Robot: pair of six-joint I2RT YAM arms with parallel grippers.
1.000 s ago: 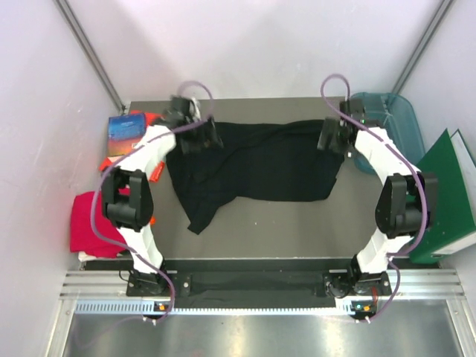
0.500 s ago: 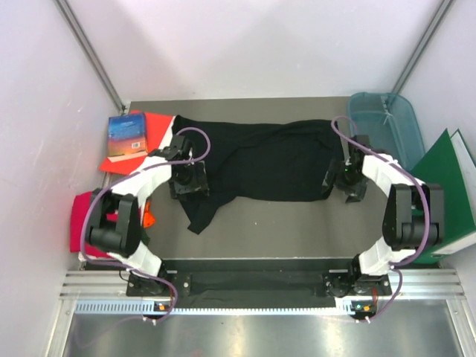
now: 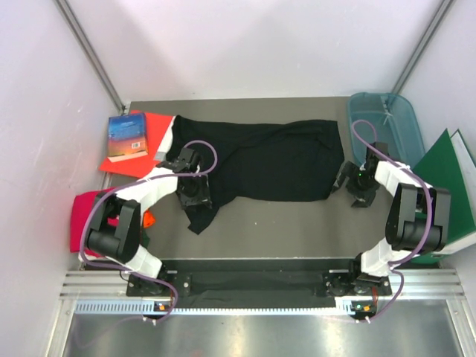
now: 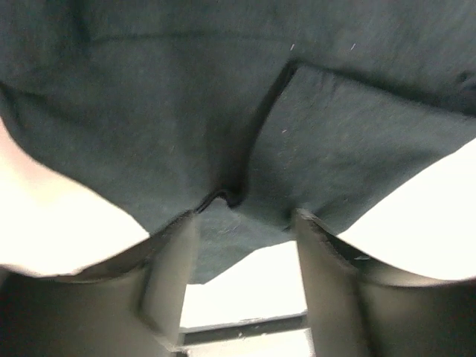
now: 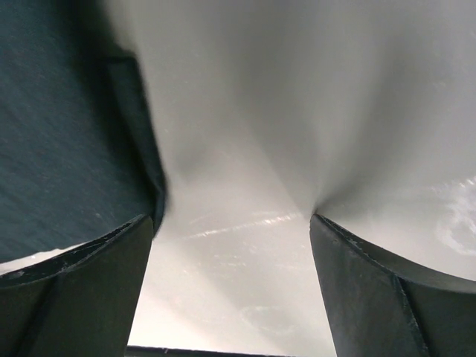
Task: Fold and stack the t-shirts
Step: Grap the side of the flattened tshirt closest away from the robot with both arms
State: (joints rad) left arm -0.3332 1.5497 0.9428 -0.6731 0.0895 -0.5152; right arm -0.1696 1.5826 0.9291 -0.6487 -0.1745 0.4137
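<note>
Pinch large black cloth t-shirt (image 4: 223, 111) hem lying between jaws of half-open left gripper (image 4: 242, 275); shift empty, wide-open right gripper (image 5: 230, 282) onto cloth beside one jaw.

Blue book (image 3: 125, 135) lies on red sheet (image 3: 158, 132); green binder (image 3: 444, 201) beside teal bin (image 3: 405, 119).

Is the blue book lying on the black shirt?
No, the book lies on the red sheet, to the left of the black shirt.
</note>
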